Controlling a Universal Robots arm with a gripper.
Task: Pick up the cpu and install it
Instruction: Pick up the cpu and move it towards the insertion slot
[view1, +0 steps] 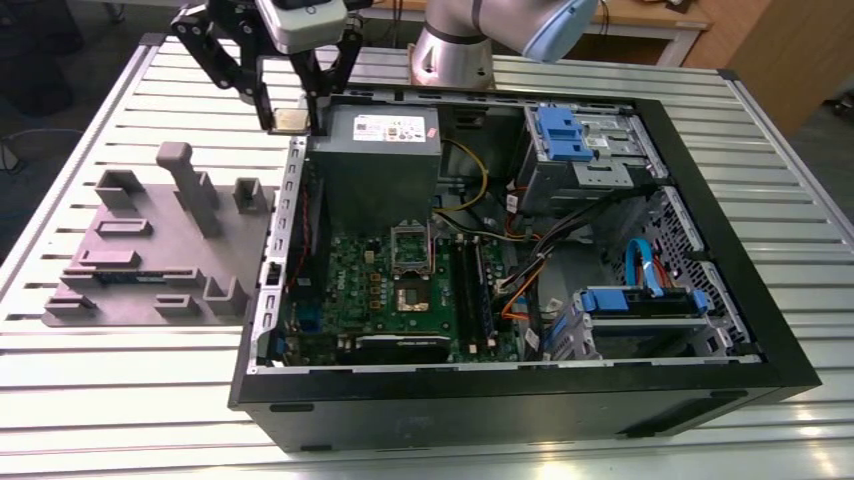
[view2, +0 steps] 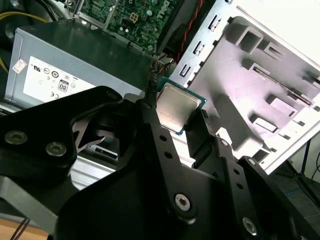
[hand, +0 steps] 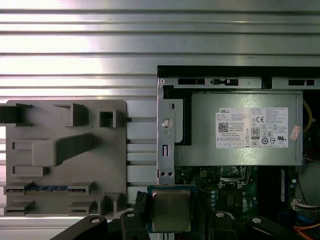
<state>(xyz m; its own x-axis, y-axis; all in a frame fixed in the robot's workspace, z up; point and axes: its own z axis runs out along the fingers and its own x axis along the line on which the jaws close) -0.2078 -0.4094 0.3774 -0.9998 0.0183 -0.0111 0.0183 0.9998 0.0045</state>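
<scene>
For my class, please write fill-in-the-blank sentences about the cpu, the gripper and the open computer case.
The gripper is ____ on the cpu. The label on the grey power supply box is ____. The grey parts holder lies on the exterior view's ____ of the computer case. The motherboard inside the case is ____.
Missing words: shut; white; left; green.

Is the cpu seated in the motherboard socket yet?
No, in the second wrist view the cpu is clamped in the gripper, away from the motherboard.
</scene>
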